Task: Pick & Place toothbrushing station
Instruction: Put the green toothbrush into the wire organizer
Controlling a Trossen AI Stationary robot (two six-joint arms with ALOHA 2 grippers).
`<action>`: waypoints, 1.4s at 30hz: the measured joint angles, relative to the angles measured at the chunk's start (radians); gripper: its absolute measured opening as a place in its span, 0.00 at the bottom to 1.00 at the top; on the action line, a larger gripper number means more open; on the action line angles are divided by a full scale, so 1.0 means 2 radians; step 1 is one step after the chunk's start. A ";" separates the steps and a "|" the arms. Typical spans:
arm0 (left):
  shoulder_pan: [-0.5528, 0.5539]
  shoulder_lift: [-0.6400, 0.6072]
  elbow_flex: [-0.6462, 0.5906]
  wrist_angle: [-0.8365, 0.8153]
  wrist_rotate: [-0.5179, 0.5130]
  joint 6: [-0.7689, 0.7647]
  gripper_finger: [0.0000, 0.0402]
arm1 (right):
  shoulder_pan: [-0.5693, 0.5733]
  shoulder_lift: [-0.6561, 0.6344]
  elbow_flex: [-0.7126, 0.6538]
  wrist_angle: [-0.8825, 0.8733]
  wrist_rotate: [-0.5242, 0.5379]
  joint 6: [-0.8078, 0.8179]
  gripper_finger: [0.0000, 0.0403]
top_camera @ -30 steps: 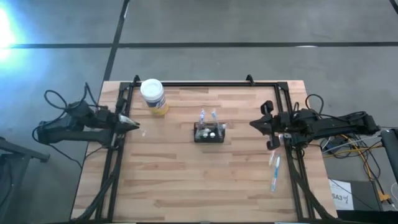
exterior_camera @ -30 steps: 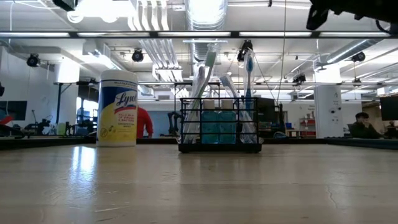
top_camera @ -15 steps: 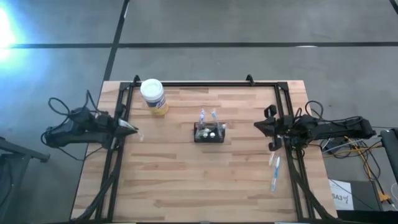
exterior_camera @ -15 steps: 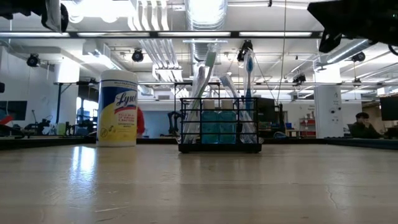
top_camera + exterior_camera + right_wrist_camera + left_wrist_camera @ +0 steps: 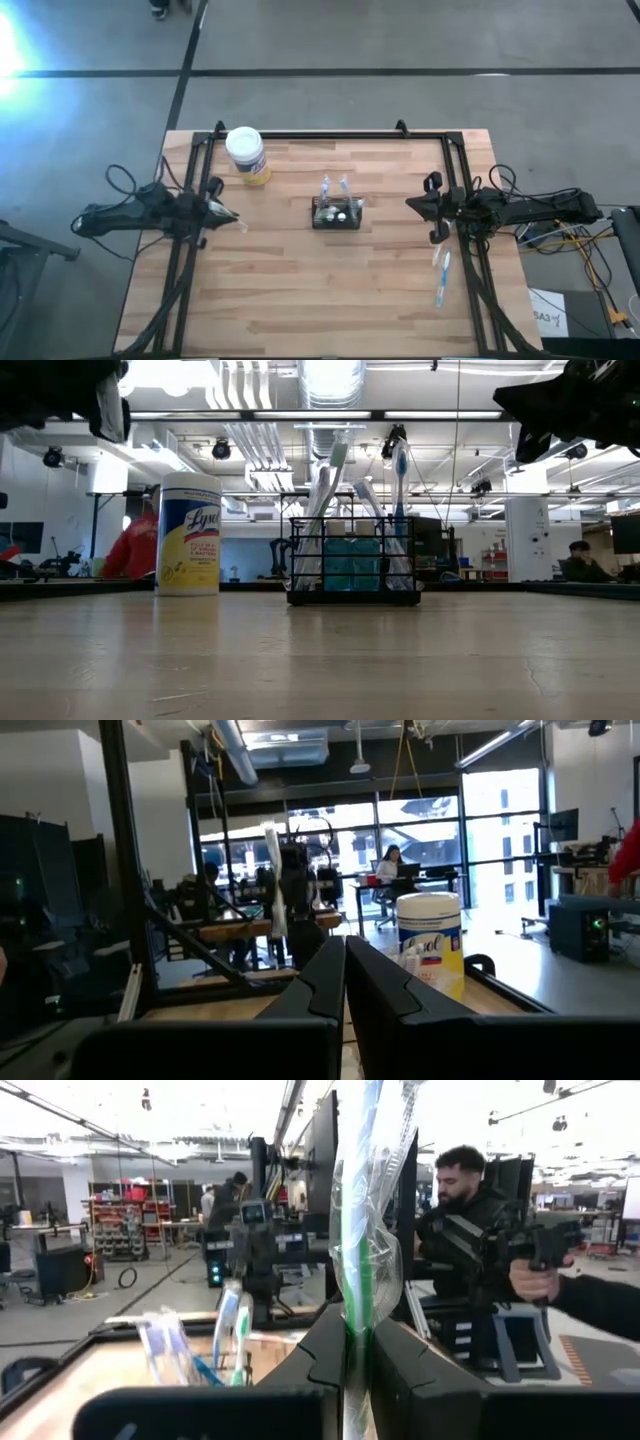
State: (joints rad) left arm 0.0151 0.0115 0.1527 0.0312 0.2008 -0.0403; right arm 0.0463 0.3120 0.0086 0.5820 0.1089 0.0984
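Left gripper (image 5: 236, 217), pinching a wrapped green toothbrush (image 5: 358, 1230), hangs well apart from the toothbrushing station (image 5: 336, 213) ahead; bring it over a free slot, upright, then lower slowly. Right gripper (image 5: 410, 203) waits, closed.

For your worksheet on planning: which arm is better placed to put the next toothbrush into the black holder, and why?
Probably the left: its pincer is shut on a wrapped toothbrush, pointing toward the holder. The right pincer is shut on nothing.
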 joint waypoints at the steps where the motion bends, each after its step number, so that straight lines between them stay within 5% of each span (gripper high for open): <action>1: 0.000 0.000 -0.013 0.012 0.000 0.000 0.06 | 0.000 0.000 0.000 0.000 0.000 0.000 0.03; 8: 0.000 -0.005 -0.070 0.054 0.007 -0.001 0.06 | 0.001 0.002 0.000 0.000 -0.001 -0.001 0.03; 21: 0.000 -0.005 -0.072 0.050 0.025 0.010 0.06 | 0.001 0.002 0.000 -0.001 -0.002 0.000 0.03; 27: 0.000 0.006 -0.064 0.078 -0.016 -0.009 0.06 | 0.001 0.002 0.000 -0.001 -0.002 -0.004 0.03; 42: 0.000 0.197 0.048 0.199 -0.050 0.028 0.06 | 0.001 0.002 0.000 0.000 -0.002 -0.021 0.03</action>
State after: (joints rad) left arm 0.0154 0.4046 0.2484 0.4283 0.1013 0.0154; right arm 0.0479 0.3164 0.0090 0.5823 0.1058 0.0563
